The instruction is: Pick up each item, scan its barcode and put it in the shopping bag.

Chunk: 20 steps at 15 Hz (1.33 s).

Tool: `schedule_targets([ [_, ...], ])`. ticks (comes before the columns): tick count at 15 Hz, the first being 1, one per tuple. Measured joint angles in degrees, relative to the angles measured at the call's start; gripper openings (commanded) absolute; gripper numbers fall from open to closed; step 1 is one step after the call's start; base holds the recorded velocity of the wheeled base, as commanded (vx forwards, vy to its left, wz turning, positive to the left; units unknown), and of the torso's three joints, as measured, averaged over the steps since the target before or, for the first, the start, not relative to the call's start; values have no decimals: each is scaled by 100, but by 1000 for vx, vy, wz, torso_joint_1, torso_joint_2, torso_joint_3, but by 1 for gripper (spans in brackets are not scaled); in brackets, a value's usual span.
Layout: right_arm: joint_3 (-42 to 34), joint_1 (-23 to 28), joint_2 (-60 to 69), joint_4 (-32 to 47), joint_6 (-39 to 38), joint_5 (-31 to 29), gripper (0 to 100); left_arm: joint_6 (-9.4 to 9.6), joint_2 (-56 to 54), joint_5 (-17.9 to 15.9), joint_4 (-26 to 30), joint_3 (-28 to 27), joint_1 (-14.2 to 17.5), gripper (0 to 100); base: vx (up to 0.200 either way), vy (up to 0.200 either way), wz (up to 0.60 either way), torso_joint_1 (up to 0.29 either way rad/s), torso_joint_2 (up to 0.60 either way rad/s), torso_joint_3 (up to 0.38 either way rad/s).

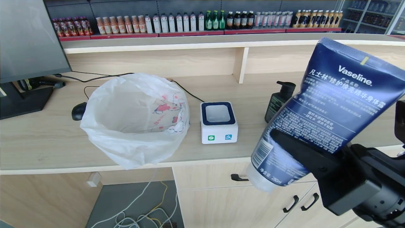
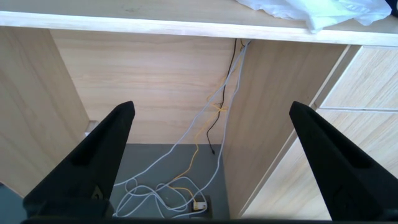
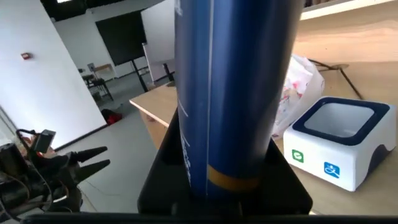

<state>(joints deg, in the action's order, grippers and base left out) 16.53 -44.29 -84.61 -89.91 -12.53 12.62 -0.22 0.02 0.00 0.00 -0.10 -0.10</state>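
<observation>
My right gripper (image 1: pixel 303 152) is shut on a big blue lotion tube (image 1: pixel 329 110), held tilted in the air at the right, cap end down and its barcode (image 1: pixel 262 153) facing me. The tube (image 3: pixel 230 93) stands between the fingers in the right wrist view. A white barcode scanner (image 1: pixel 219 123) with a blue-rimmed window sits on the counter, left of the tube; the scanner (image 3: pixel 339 143) lies beyond the tube. The white shopping bag (image 1: pixel 136 117) stands open left of the scanner. A dark pump bottle (image 1: pixel 280 100) stands behind the tube. My left gripper (image 2: pixel 211 162) hangs open below the counter edge.
A monitor (image 1: pixel 28 38) and a black mouse (image 1: pixel 78 110) are at the counter's left. Cables (image 2: pixel 186 180) lie on the floor under the counter. Cabinet drawers with black handles (image 1: pixel 292 202) are below on the right. A shelf of bottles (image 1: pixel 196 20) lines the back.
</observation>
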Motion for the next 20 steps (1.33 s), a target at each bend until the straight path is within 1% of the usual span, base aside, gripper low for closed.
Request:
schedule_targets([
  [3, 24, 333, -129, 0, 514, -24, 0, -2, 0, 0, 0, 0, 2, 100, 0, 0, 0, 0, 0, 0],
  [4, -13, 579, -151, -4, 769, -80, 0, 0, 0, 0, 0, 0, 0, 100, 0, 0, 0, 0, 0, 0],
  [5, -66, 794, -162, 0, 1033, -280, 0, 1, 0, 0, 0, 0, -1, 100, 0, 0, 0, 0, 0, 0],
  [7, -123, 1001, -182, -1, 1246, -967, 0, 0, 0, 0, 0, 0, -1, 100, 0, 0, 0, 0, 0, 0],
  [8, -132, 1020, -190, -1, 1271, -1169, 0, 0, 0, 0, 0, 0, -1, 100, 0, 0, 0, 0, 0, 0],
  [10, -134, 1058, -212, -4, 1386, -2135, 0, -2, 0, 0, 0, 0, 0, 100, 0, 0, 0, 0, 0, 0],
  [11, -129, 1045, -218, 0, 1430, -2233, 0, 0, 0, 0, 0, 0, 2, 100, 0, 0, 0, 0, 0, 0],
  [13, 37, 1041, -254, -4, 1542, -2640, 0, 0, 0, 0, 0, 0, -4, 100, 0, 0, 0, 0, 0, 0],
  [14, 168, 1014, -301, -6, 1520, -2698, 0, 0, 0, 0, 0, 0, 0, 100, 0, 0, 0, 0, 0, 0],
  [16, 354, 981, -413, -1, 1204, -2733, 0, 0, 0, 0, 0, 0, -1, 100, 0, 0, 0, 0, 0, 0],
  [20, 584, 978, -555, -1, 1178, -2731, 0, -2, 0, 0, 0, 0, 2, 100, 0, 0, 0, 0, 0, 0],
])
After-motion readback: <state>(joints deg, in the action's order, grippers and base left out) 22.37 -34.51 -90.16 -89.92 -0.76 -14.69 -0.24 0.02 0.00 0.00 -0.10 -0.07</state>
